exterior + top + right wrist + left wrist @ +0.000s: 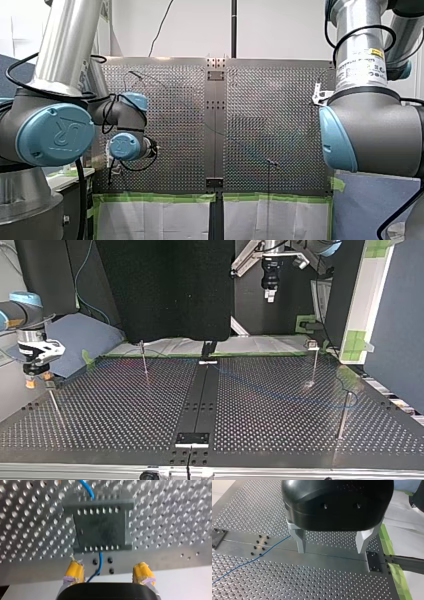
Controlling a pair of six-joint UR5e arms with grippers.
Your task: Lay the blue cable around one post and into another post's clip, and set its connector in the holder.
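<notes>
The thin blue cable (100,561) is being left slack across the perforated metal table (312,580), already routed round one of the slim metal posts (144,360). The yellow-padded right gripper (108,566) is being held wide open astride the cable, probably ready to pick it up, but gripping nothing. The black left gripper (331,551) is being held open and empty above the table.

Thin blue cable (249,561) lying slack and flat across perforated desk (324,580). Enters one toothed edge of dark holder (101,528), leaves at opposite edge. Slim posts (144,360) upright, well apart.
</notes>
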